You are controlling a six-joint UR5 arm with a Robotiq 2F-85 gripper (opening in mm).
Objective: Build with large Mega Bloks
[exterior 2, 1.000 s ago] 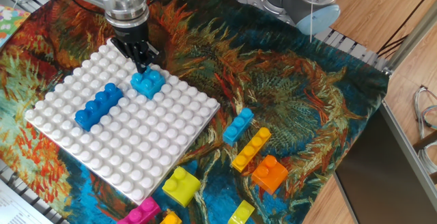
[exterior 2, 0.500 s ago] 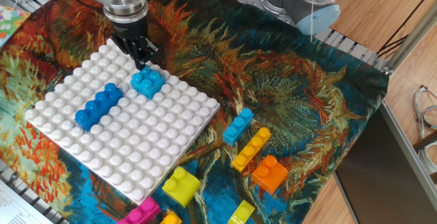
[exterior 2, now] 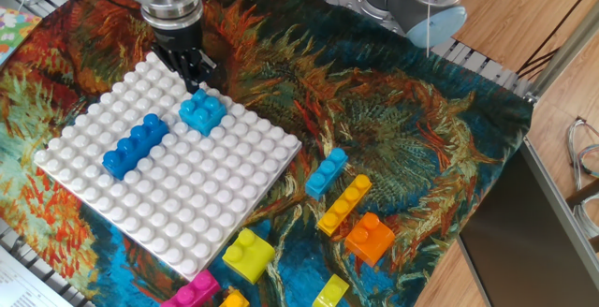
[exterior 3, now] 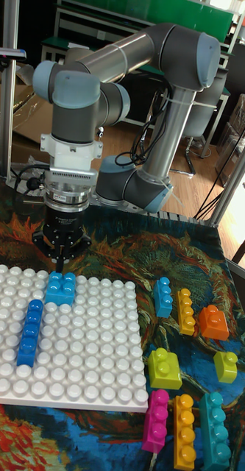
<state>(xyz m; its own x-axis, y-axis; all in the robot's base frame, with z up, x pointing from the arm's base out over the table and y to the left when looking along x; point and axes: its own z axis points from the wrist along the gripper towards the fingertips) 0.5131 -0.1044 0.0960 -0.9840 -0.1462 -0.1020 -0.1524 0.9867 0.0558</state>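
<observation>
- Lifted clear since a second ago, your claw [exterior 2: 196, 84] has risen off the light blue brick [exterior 2: 202, 112]; over the last half second it has barely shifted; nothing else on the table has moved.
- Nearest the fixed camera, your spare stock lies loose on the patterned cloth [exterior 2: 393, 138]: a pink brick [exterior 2: 192, 291] at the lower edge, a lime-yellow square brick [exterior 2: 247, 253], a small yellow brick [exterior 2: 331, 291]; just beyond them sit an orange brick [exterior 2: 370, 237], a long yellow-orange brick [exterior 2: 343, 203] and a light blue long brick [exterior 2: 326, 171]; the tall view also shows a teal long brick [exterior 3: 214, 430] at its lower right.
- On the white baseplate [exterior 2: 168, 213], the dark blue brick [exterior 2: 135, 144] lies as a single row toward the left; the light blue brick sits a little apart from it, further back, looking seated square on the studs.
- Furthest back, the claw hangs just above and behind the light blue brick, not touching it; its fingertips look drawn close together and hold nothing.
- You can read this as a placement just finished: the brick stayed down when the claw rose, so I judge it pressed home.
- Your next pick most likely comes from the loose bricks to the right, well apart from the claw; expect a long reach across the baseplate.
</observation>
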